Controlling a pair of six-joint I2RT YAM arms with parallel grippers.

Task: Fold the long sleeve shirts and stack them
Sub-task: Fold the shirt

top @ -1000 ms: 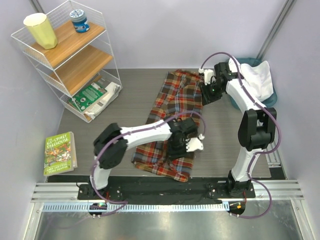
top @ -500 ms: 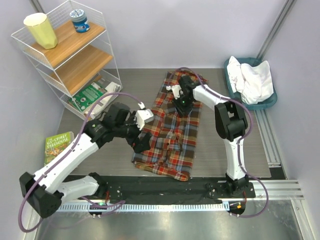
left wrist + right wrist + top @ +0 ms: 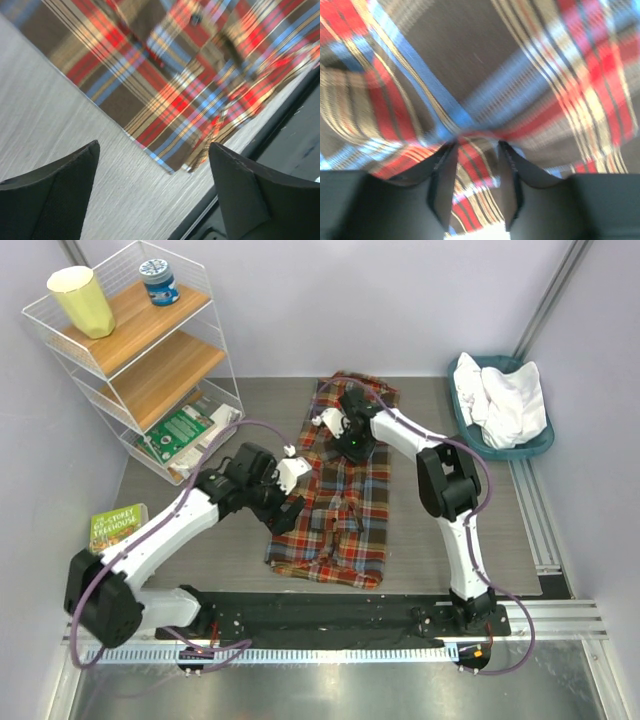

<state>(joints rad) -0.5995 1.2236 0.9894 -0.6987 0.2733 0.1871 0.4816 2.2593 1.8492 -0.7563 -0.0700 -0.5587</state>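
Observation:
The plaid long sleeve shirt (image 3: 340,505) lies flat along the middle of the table (image 3: 200,540). My right gripper (image 3: 350,437) is over its far part, part open around a fold of plaid (image 3: 480,60), which shows between its fingers (image 3: 442,175) in the right wrist view. My left gripper (image 3: 286,510) is open and empty at the shirt's left edge. In the left wrist view (image 3: 154,150) it hovers over bare table beside the shirt's near corner (image 3: 175,75). The white long sleeve shirt (image 3: 505,395) is bunched in the teal basket (image 3: 520,452) at far right.
A white wire shelf (image 3: 215,340) stands at the far left with a yellow cup (image 3: 82,300), a blue jar (image 3: 158,280) and books (image 3: 180,430). A green book (image 3: 118,540) lies at the left. A black rail (image 3: 330,615) runs along the near edge.
My right gripper moved from the shirt's right edge down onto its far part and is still part open around cloth. My left arm swung from over the shirt to its left edge. The shirt now lies narrower.

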